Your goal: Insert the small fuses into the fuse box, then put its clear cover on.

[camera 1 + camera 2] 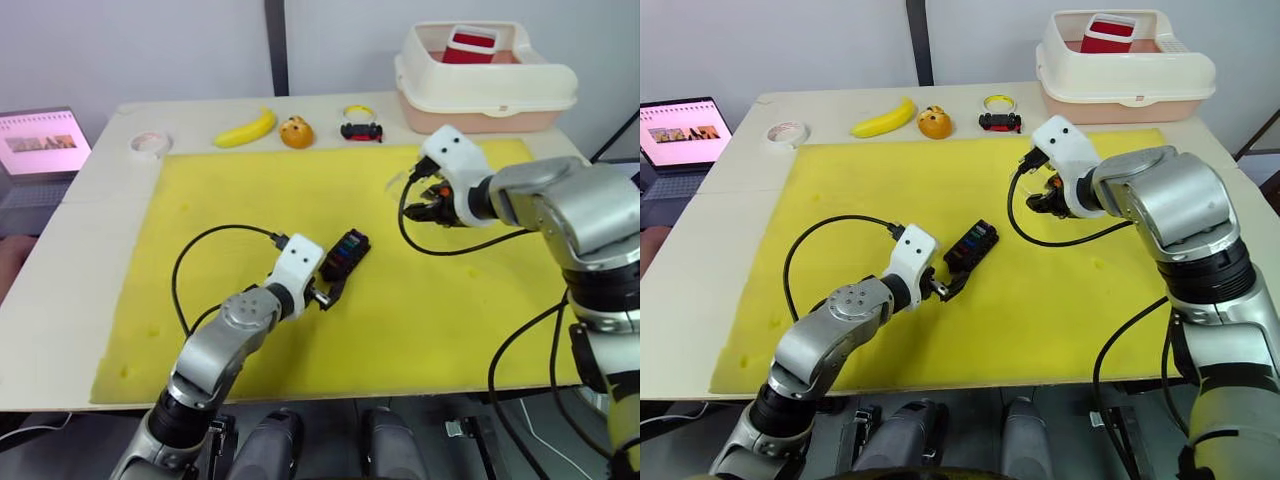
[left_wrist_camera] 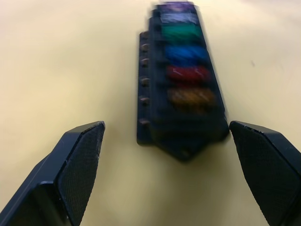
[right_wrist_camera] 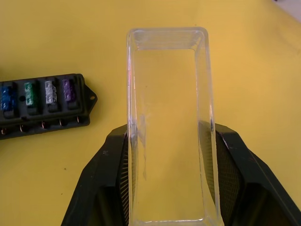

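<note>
Left arm is bent low over the yellow mat [image 1: 250, 190], forearm running forward and to the robot's right. Left gripper [image 2: 164, 155] sits right at the near end of the fuse box [image 1: 343, 255], fingers spread wide and level with the mat, one finger on each side of the box's near tip. Released, not touching the box as far as the left wrist view shows.

Fuse box lies flat on the mat, roughly mid-mat, long axis diagonal: near end toward the left gripper, far end pointing away and to the robot's right. Small fuses [image 2: 186, 56] are seated in a single row along that axis; from the near end: orange, red, blue, green, grey, purple.

Right arm is raised over the far right part of the mat, elbow out to the right, forearm reaching in toward the centre. Right gripper [image 3: 171, 174] is clamped on the clear cover [image 3: 169, 117], fingers pressing its two long sides at the near end. The cover's long axis runs straight out along the fingers, open hollow side facing the wrist camera. It's held above the mat, well apart from the fuse box in the head views.

Behind the mat on the table [image 1: 60, 260]: cream tub [image 1: 480, 85] with a red container inside, banana [image 1: 245, 130], toy car [image 1: 361, 130], tape roll [image 1: 150, 143]. Laptop [image 1: 40, 150] off the table's left edge.
</note>
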Motion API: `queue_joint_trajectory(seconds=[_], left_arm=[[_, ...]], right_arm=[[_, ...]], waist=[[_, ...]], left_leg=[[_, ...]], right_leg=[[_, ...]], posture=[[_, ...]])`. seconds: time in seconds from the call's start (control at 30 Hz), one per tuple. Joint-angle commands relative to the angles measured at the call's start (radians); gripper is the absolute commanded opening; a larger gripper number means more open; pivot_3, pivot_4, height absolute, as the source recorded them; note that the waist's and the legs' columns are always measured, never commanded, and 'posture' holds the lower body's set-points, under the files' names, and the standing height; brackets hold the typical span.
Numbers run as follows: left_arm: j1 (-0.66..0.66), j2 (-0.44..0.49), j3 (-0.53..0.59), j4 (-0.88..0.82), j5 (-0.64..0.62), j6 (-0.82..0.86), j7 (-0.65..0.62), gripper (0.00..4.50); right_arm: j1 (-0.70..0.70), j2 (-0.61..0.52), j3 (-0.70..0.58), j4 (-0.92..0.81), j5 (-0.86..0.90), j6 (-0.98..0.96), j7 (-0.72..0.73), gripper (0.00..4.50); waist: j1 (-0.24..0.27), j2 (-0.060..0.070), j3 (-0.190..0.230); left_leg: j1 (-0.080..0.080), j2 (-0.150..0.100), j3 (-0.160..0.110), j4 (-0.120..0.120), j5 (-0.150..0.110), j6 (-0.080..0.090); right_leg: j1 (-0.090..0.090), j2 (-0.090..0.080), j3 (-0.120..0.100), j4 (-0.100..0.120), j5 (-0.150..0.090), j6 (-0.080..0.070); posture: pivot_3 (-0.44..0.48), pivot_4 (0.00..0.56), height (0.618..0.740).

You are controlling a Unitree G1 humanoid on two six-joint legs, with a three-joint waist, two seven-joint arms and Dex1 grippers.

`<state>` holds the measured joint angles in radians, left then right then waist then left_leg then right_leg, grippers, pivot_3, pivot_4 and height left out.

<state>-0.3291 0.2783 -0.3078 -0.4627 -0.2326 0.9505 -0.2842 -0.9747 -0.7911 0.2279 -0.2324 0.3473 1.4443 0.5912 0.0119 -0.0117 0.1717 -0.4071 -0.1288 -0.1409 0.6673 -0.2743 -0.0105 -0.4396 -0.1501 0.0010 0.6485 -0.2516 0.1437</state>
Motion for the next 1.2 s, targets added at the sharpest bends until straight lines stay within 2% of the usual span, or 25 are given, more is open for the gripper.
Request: queue_joint_trajectory(seconds=[0.03, 0.33, 0.57, 0.77, 0.8, 0.83, 0.9, 0.93, 1.07, 1.2], left_arm=[[-0.043, 0.002, 0.021, 0.032, -0.020, -0.049, -0.059, 4.50], [-0.088, -0.033, 0.014, 0.144, 0.003, -0.125, -0.084, 4.50], [-0.066, -0.080, -0.015, 0.149, 0.025, -0.139, -0.065, 4.50], [-0.037, -0.080, -0.033, 0.170, 0.081, -0.172, -0.034, 4.50], [-0.034, -0.078, -0.027, 0.176, 0.086, -0.174, -0.030, 3.98], [-0.031, -0.075, -0.023, 0.180, 0.089, -0.177, -0.031, 3.73], [-0.029, -0.069, -0.008, 0.186, 0.088, -0.181, -0.039, 2.73], [-0.029, -0.065, 0.003, 0.187, 0.084, -0.177, -0.045, 2.54], [-0.035, -0.023, 0.025, 0.190, 0.042, -0.186, -0.129, 2.55], [-0.062, 0.066, 0.041, 0.202, -0.040, -0.236, -0.326, 2.55]], right_arm=[[-0.009, 0.011, -0.040, -0.033, -0.003, -0.022, -0.017, 1.70], [0.007, 0.017, -0.051, -0.056, 0.002, -0.018, -0.032, 1.70], [0.011, 0.012, -0.055, -0.063, 0.002, -0.018, -0.035, 1.70], [0.016, 0.010, -0.060, -0.071, 0.004, -0.014, -0.038, 1.70], [0.017, 0.009, -0.061, -0.072, 0.004, -0.015, -0.039, 1.70], [0.019, 0.007, -0.062, -0.073, 0.004, -0.016, -0.039, 1.70], [0.022, 0.005, -0.064, -0.074, 0.003, -0.019, -0.040, 1.70], [0.022, 0.005, -0.064, -0.074, 0.001, -0.021, -0.041, 1.70], [0.029, -0.003, -0.070, -0.074, -0.003, -0.039, -0.040, 1.70], [0.053, -0.036, -0.073, -0.104, 0.010, -0.086, -0.007, 1.70]], waist=[[0.000, 0.000, 0.000], [0.000, 0.000, 0.000], [0.001, 0.000, 0.000], [0.001, 0.000, 0.000], [0.001, 0.000, 0.000], [0.001, 0.000, 0.000], [0.001, 0.000, 0.000], [0.001, 0.000, 0.000], [-0.002, 0.000, 0.000], [-0.002, 0.000, 0.000]], left_leg=[[0.000, 0.000, 0.000, 0.000, 0.000, 0.000], [0.000, 0.000, 0.000, 0.000, 0.000, 0.000], [0.000, 0.000, 0.000, 0.000, 0.000, 0.000], [0.000, 0.000, 0.000, 0.000, 0.000, 0.000], [0.000, 0.000, 0.000, 0.000, 0.000, 0.000], [0.000, 0.000, 0.000, 0.000, 0.000, 0.000], [0.000, 0.000, 0.000, 0.000, 0.000, 0.000], [0.000, 0.000, 0.000, 0.000, 0.000, 0.000], [0.000, 0.000, 0.000, 0.000, 0.000, 0.000], [0.000, 0.000, 0.000, 0.000, 0.000, 0.000]], right_leg=[[0.000, 0.000, 0.000, 0.000, 0.000, 0.000], [0.000, 0.000, 0.000, 0.000, 0.000, 0.000], [0.000, 0.000, 0.000, 0.000, 0.000, 0.000], [0.000, 0.000, 0.000, 0.000, 0.000, 0.000], [0.000, 0.000, 0.000, 0.000, 0.000, 0.000], [0.000, 0.000, 0.000, 0.000, 0.000, 0.000], [0.000, 0.000, 0.000, 0.000, 0.000, 0.000], [0.000, 0.000, 0.000, 0.000, 0.000, 0.000], [0.000, 0.000, 0.000, 0.000, 0.000, 0.000], [0.000, 0.000, 0.000, 0.000, 0.000, 0.000]], posture=[[0.000, 0.150, 0.740], [0.000, 0.150, 0.740], [0.000, 0.150, 0.740], [0.000, 0.150, 0.740], [0.000, 0.150, 0.740], [0.000, 0.150, 0.740], [0.000, 0.150, 0.740], [0.000, 0.150, 0.740], [0.000, 0.150, 0.740], [0.000, 0.150, 0.740]])
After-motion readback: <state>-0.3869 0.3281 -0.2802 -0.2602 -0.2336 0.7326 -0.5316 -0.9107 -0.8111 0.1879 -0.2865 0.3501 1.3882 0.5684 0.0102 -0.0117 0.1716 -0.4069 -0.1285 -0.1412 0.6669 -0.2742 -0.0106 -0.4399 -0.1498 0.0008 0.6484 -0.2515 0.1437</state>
